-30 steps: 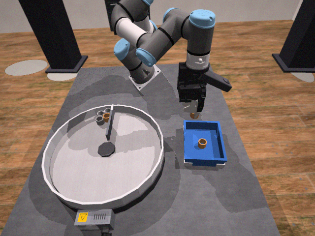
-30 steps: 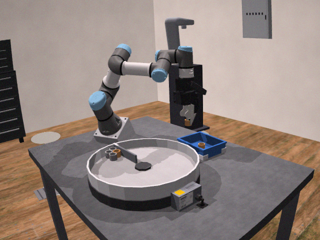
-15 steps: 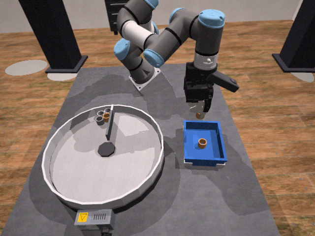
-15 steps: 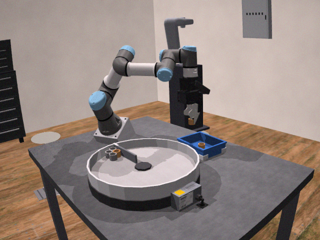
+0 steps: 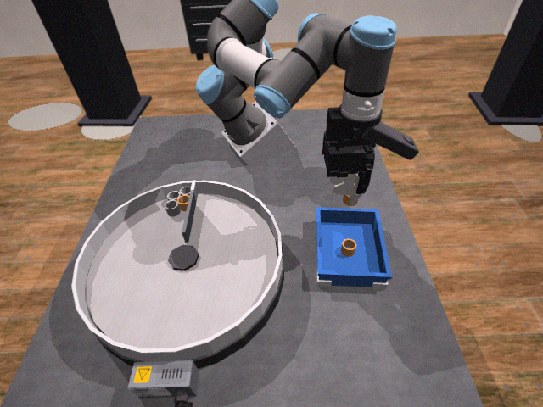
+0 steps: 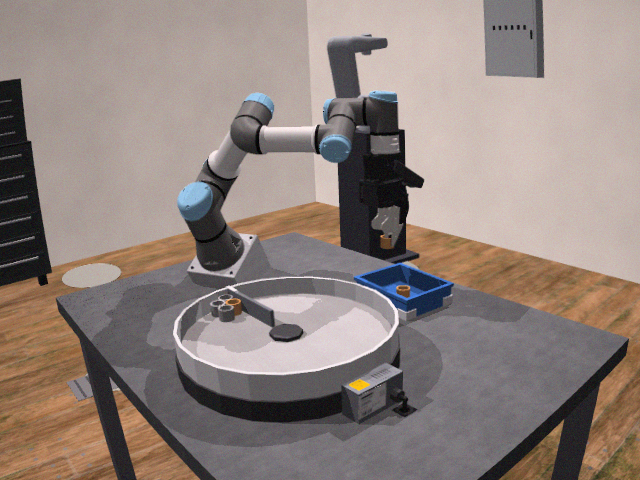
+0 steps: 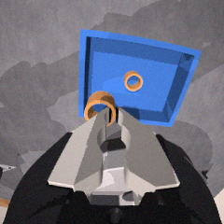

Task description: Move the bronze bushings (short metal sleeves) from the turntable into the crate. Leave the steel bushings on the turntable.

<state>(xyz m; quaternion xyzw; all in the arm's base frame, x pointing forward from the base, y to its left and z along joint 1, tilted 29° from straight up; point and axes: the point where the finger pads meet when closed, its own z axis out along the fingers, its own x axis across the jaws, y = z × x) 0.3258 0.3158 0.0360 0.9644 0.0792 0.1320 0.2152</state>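
Observation:
My gripper (image 5: 353, 199) (image 6: 391, 239) (image 7: 113, 107) is shut on the wall of a bronze bushing (image 5: 347, 200) (image 6: 385, 242) (image 7: 98, 98), which hangs from the fingertips. It is in the air above the back edge of the blue crate (image 5: 350, 281) (image 6: 430, 304) (image 7: 140, 41). Another bronze bushing (image 5: 348, 249) (image 6: 403, 292) (image 7: 127, 79) stands inside the crate. On the turntable (image 5: 175, 306) (image 6: 336, 343), one bronze bushing (image 5: 182, 203) (image 6: 235, 307) stands at the back left, close beside three steel bushings (image 5: 172, 210) (image 6: 226, 314).
A grey divider (image 5: 189, 216) (image 6: 255, 310) stands on the turntable right beside the bushing cluster, between rim and dark hub (image 5: 183, 257) (image 6: 285, 332). A raised white rim surrounds the turntable. A grey box with a yellow label (image 5: 162, 376) (image 6: 372, 395) sits at its front.

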